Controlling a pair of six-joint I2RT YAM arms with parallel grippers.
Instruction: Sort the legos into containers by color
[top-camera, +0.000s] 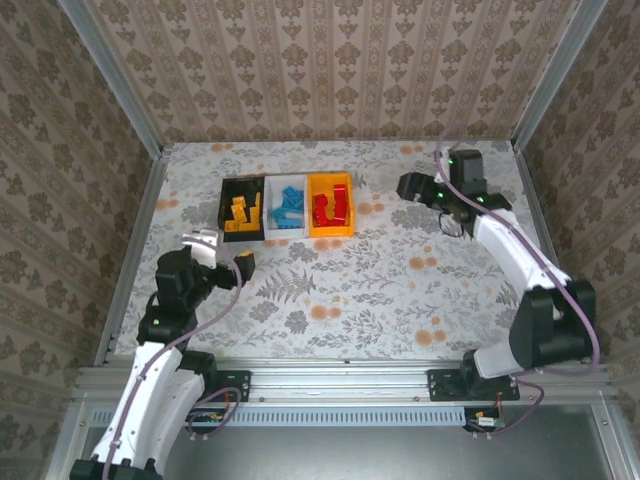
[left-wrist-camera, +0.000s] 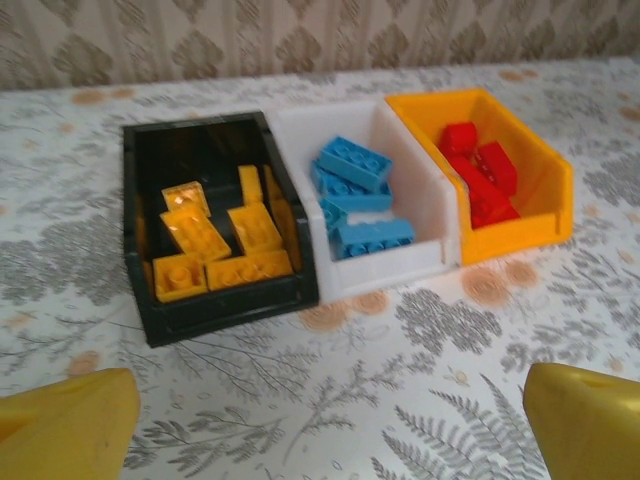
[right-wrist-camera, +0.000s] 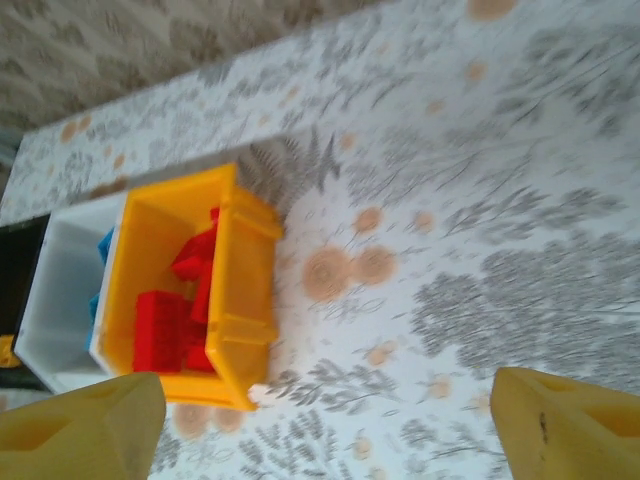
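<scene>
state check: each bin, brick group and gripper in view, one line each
black bin: upright, holds the orange legos
white bin: upright, holds the blue legos
orange-yellow bin: upright, holds the red legos
left gripper: open, empty, short of the bins
right gripper: open, empty

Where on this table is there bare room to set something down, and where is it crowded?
Crowded: black bin, white bin and orange-yellow bin stand side by side holding legos, the left tool close before the black one. Bare table lies wide between these bins and the arm bases, and behind them toward the wall.
</scene>
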